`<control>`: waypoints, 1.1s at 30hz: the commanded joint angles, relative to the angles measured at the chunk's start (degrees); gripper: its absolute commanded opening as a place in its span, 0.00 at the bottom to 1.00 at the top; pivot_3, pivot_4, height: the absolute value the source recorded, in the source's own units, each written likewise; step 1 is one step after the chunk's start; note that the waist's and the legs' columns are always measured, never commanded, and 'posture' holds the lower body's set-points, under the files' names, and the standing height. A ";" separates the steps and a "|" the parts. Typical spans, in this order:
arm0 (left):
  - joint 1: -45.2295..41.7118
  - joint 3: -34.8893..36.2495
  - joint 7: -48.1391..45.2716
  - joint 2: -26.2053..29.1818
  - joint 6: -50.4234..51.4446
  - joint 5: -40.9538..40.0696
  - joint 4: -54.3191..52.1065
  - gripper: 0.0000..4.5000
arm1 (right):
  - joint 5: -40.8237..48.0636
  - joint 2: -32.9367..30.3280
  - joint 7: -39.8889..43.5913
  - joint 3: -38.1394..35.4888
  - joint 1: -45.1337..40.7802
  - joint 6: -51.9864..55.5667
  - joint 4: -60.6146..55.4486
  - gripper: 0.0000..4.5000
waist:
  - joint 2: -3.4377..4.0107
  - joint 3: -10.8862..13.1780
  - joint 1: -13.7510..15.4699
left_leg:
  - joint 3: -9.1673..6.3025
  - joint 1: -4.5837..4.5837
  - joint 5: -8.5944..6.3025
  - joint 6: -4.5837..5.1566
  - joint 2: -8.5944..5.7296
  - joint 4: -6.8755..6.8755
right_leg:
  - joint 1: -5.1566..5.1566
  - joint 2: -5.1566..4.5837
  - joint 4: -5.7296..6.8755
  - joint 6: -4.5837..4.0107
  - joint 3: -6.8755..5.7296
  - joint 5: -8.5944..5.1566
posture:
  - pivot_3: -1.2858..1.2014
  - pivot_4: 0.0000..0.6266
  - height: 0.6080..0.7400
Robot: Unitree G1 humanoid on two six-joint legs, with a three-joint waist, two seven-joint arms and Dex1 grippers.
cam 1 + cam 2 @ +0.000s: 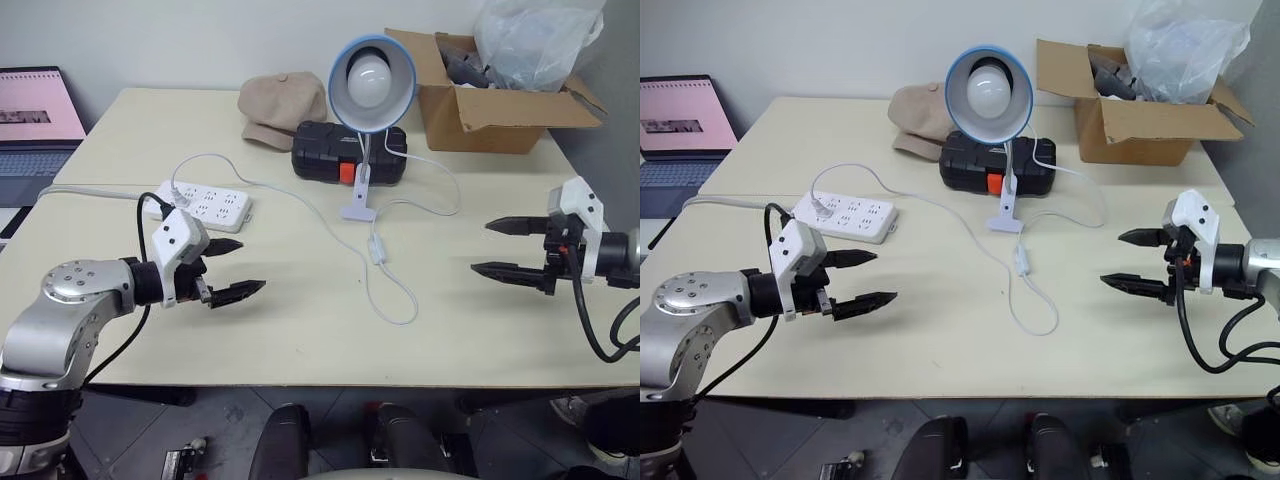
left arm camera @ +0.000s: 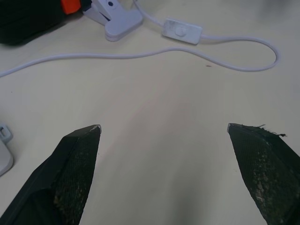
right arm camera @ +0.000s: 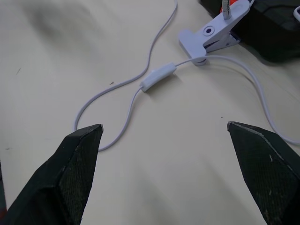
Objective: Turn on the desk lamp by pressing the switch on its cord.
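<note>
So the cream tabletop (image 1: 300,330) takes up most of the frame, with a cardboard box (image 1: 490,105) at upper right and a black case (image 1: 345,150) at top centre. The desk lamp (image 1: 371,85) stands clipped in front of that case, bulb unlit. A white power strip (image 1: 205,205) sits centre left. The left gripper (image 1: 232,268) at lower left and the right gripper (image 1: 500,247) at centre right both hang spread wide, holding nothing. The cord (image 1: 395,295) loops down from the clip, and the switch (image 1: 377,250) lies on it at frame centre, well apart from both grippers. My worry is that the switch is small and loose, so an off-centre poke could just slide it, or snag the cord and tug the lamp over.
</note>
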 commanded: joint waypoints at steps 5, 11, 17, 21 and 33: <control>0.10 0.50 -0.52 0.56 0.35 -1.08 -2.84 1.00 | -0.48 -0.52 -0.25 -1.06 -0.58 -0.55 -0.33 0.99 | 0.00 0.00 -0.04 | 0.00 0.00 0.00 0.00 0.01 0.00 | 0.00 0.00 0.00 0.00 0.00 0.00 | 0.52 0.24 1.00; 0.01 -0.45 -0.37 1.19 0.15 0.11 -3.17 1.00 | -1.38 -0.82 -1.21 -0.44 -0.52 0.12 0.19 0.99 | 0.00 0.00 -0.02 | 0.00 0.00 0.00 0.00 0.00 0.00 | 0.00 0.00 0.01 0.00 0.00 0.00 | 0.52 0.24 1.00; -0.54 0.29 0.47 0.21 0.18 -0.39 -3.03 1.00 | -1.96 -0.05 -1.81 0.14 -0.83 0.08 -0.03 0.99 | 0.00 0.00 -0.02 | 0.00 0.00 0.00 0.00 0.00 0.00 | 0.00 0.00 0.01 0.00 0.00 0.00 | 0.52 0.24 1.00; -0.37 0.25 0.08 0.53 -0.05 -0.21 -2.85 1.00 | -1.95 0.59 -2.53 0.18 -1.53 0.62 0.48 0.99 | 0.00 0.00 -0.02 | 0.00 0.00 0.00 0.00 0.00 0.00 | 0.00 0.00 0.01 0.00 0.00 0.00 | 0.52 0.24 1.00; -1.59 -3.80 -2.15 0.28 -2.59 1.60 -3.13 1.00 | 4.31 8.23 -13.14 4.34 -14.28 24.36 -0.69 0.99 | 0.00 0.00 -0.15 | 0.01 0.01 0.00 0.00 0.01 0.01 | -0.01 0.00 0.04 -0.01 0.03 0.01 | 0.52 0.24 1.00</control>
